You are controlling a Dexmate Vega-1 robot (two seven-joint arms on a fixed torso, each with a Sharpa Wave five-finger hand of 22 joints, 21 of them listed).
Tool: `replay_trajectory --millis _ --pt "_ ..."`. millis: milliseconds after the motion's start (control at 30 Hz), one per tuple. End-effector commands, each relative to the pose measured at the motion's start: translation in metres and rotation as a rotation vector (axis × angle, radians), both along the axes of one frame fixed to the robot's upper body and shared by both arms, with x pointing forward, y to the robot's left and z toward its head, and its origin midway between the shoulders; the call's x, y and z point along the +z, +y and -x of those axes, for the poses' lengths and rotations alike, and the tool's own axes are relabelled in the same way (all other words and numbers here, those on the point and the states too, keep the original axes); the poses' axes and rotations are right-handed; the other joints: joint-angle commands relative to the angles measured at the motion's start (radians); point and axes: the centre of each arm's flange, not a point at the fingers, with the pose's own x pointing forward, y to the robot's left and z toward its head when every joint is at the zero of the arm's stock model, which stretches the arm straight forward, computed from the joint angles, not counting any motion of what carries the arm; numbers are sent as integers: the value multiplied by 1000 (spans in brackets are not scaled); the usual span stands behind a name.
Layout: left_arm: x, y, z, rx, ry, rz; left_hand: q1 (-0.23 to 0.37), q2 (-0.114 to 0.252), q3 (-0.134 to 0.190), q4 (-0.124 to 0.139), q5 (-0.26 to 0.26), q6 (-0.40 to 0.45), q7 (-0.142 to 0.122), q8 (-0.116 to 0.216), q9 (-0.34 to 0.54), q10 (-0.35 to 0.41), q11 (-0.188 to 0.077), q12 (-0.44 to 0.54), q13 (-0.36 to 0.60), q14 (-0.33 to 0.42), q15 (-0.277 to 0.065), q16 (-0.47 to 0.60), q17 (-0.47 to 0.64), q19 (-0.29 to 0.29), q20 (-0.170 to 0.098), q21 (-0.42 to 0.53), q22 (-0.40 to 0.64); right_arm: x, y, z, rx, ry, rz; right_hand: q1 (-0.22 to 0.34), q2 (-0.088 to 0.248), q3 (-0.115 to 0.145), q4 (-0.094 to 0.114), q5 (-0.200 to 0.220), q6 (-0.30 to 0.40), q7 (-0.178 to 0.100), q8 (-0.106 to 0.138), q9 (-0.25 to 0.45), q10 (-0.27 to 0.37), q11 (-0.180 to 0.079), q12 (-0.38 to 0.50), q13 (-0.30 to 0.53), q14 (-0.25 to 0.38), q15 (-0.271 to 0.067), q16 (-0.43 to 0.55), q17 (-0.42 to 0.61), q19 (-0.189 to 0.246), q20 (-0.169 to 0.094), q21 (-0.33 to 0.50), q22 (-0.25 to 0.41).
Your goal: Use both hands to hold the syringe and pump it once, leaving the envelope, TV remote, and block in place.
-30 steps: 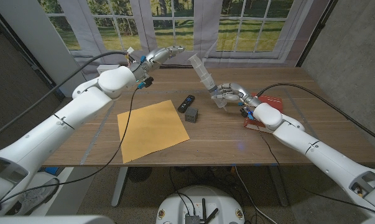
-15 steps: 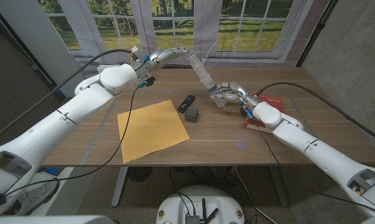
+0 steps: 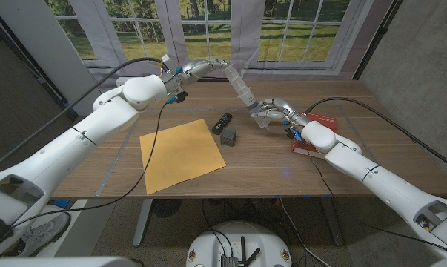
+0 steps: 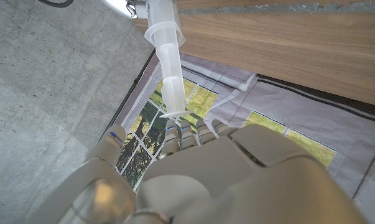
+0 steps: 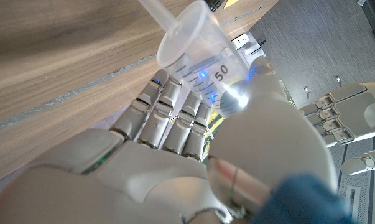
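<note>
I have the syringe (image 3: 242, 90) up off the table, tilted, its barrel low at my right hand (image 3: 271, 111) and its plunger end slanting up and back toward the window. In the right wrist view the clear barrel (image 5: 199, 59), printed with black marks and a 50, sits wrapped in that hand (image 5: 193, 155), fingers curled round one side and thumb closing the other. My left hand (image 3: 204, 67) is raised at the far edge of the table with its fingertips right at the plunger's top; in the left wrist view the plunger flange (image 4: 173, 114) lies just at the fingertips of that hand (image 4: 224, 174), but I cannot tell whether they touch it or hold it, and the fingers look loosely spread. Below, on the table (image 3: 282, 163), the remote (image 3: 222, 122) and the grey block (image 3: 228, 136) sit just beside each other, the block a little clear of the edge of the envelope (image 3: 181, 153). A red box (image 3: 312, 133) lies near my right wrist.
</note>
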Motion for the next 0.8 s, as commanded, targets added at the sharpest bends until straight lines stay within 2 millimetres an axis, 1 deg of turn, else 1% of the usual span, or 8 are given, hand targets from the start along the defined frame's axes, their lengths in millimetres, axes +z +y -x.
replay_trajectory --millis 33,633,800 --pt "0 -7 -8 -14 13 -31 -2 53 -1 -2 0 -5 3 -3 -1 -8 -4 1 -1 1 -78 9 -1 -9 -17 6 4 2 -1 -1 4 -2 6 185 175 0 3 6 100 -90 -4 4 28 -16 11 6 11 -112 -2 6 -2 -45 2 3" --pt "0 -13 -10 -16 26 -63 -1 56 -3 -10 0 13 22 5 0 15 -5 10 -1 24 -77 14 -1 -4 -25 14 4 3 -2 -2 4 -4 0 191 178 0 1 7 112 -88 -8 5 34 -16 11 7 19 -112 -5 14 1 -46 2 3" --pt "-1 -14 -10 -16 33 -72 -3 56 -3 -9 1 18 24 6 0 24 1 13 -1 38 -73 17 0 -2 -26 15 4 4 -2 -2 6 -7 2 193 177 0 0 7 113 -88 -10 5 34 -16 11 8 19 -112 -6 17 -1 -47 2 3"
